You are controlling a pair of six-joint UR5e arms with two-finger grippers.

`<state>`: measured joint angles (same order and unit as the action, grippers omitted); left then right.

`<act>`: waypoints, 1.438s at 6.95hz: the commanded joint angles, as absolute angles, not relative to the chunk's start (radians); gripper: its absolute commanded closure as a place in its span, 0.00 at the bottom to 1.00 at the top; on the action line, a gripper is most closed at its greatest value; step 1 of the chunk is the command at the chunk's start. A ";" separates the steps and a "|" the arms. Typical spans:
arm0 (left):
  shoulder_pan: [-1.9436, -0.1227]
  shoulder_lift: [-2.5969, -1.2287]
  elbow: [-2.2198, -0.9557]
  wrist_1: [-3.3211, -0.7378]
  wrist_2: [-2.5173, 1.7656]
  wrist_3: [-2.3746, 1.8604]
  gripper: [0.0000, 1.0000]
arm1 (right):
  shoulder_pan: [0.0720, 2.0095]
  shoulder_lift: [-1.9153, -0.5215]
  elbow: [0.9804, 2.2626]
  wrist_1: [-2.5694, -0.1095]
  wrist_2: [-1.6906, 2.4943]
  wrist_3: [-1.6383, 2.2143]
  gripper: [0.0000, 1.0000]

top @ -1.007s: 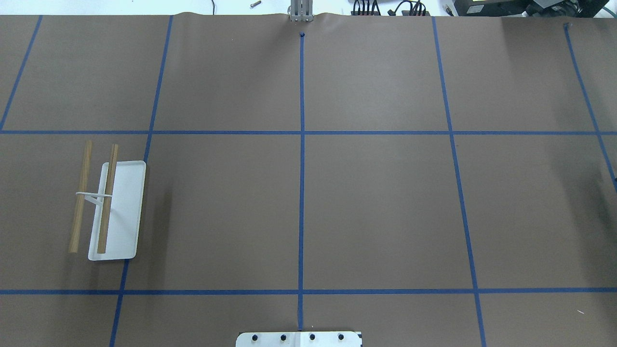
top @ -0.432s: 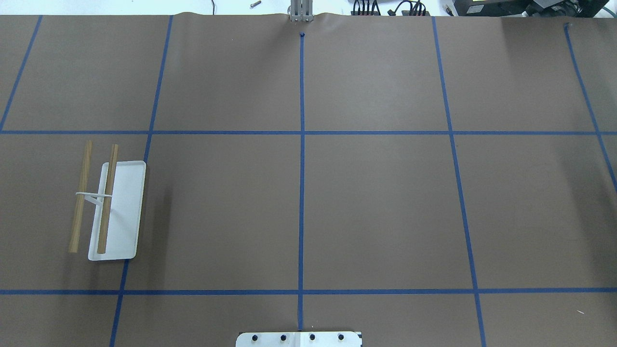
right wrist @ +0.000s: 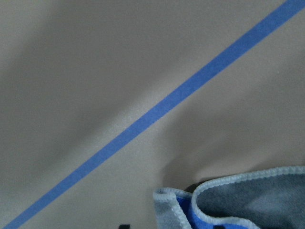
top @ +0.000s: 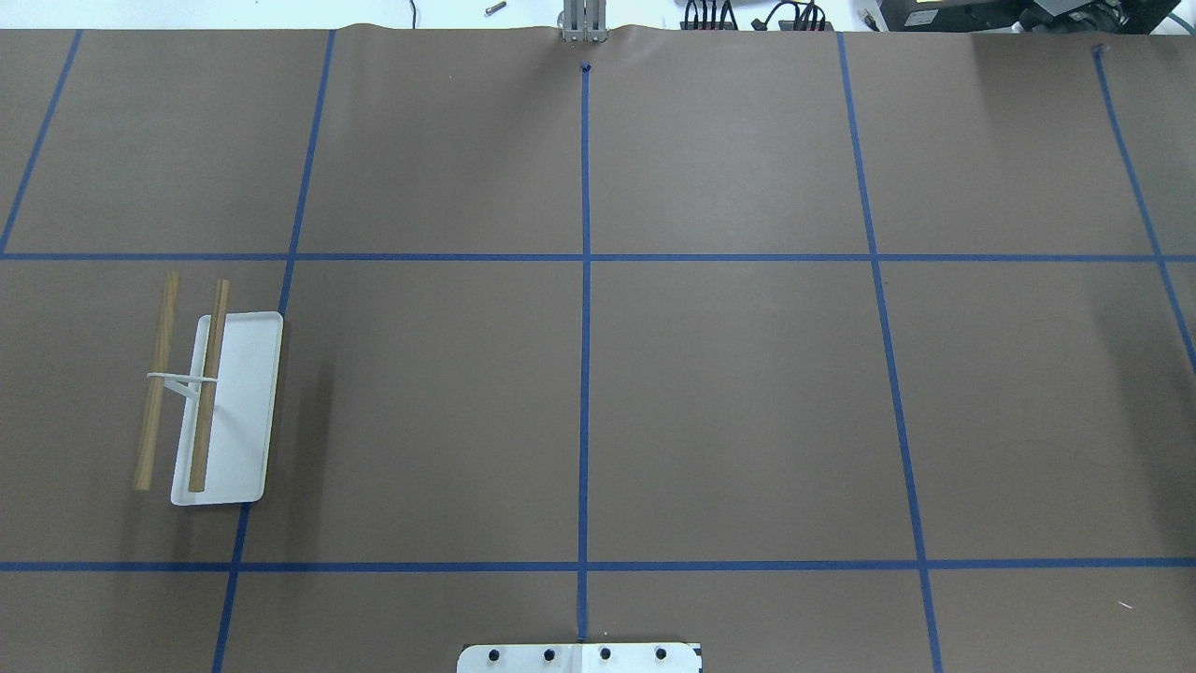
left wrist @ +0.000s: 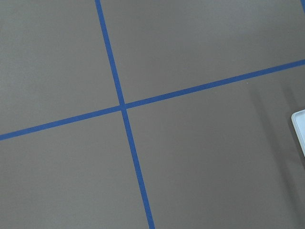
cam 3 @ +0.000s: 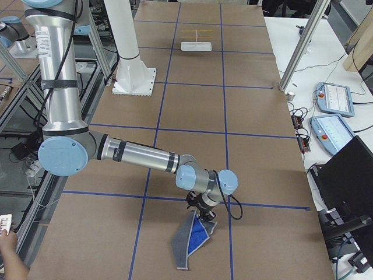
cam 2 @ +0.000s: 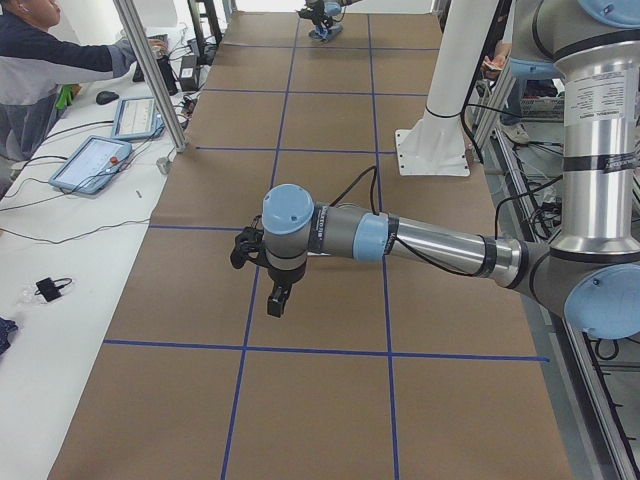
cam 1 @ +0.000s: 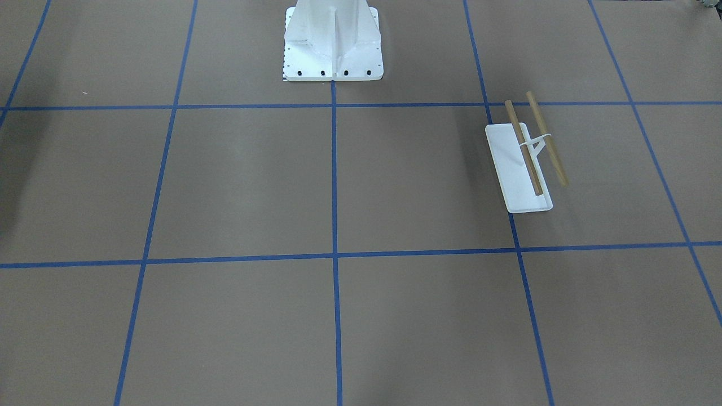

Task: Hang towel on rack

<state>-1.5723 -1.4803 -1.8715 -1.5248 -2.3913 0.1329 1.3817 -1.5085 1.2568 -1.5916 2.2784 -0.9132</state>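
Because the rack [top: 245, 402] stands far across the table [top: 729, 402], the right hand [cam 3: 201, 212] meets the crumpled towel [cam 3: 189, 242], likely for carrying; whether it pinches, I cannot tell.

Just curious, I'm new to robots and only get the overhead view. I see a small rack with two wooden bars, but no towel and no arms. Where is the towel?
Observer: Outside your frame, at the table's end on the robot's right. The towel, blue with a grey back, hangs bunched under the right gripper.
Visitor: And the other arm?
Observer: The left gripper hovers above the table; its wrist camera catches a corner of the rack.
Visitor: Anyone nearby?
Observer: Yes, a person is beside the table, arm stretched out.
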 commanded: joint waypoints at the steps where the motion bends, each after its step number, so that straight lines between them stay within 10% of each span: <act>1: -1.572 -1.480 -1.873 -1.525 -2.391 0.133 0.02 | 1.374 -1.506 1.241 -1.591 2.279 -0.905 0.34; 8: -1.572 -1.480 -1.873 -1.525 -2.393 0.133 0.02 | 1.371 -1.506 1.215 -1.591 2.283 -0.913 0.69; 10: -1.571 -1.480 -1.873 -1.525 -2.393 0.133 0.02 | 1.370 -1.503 1.210 -1.591 2.283 -0.911 1.00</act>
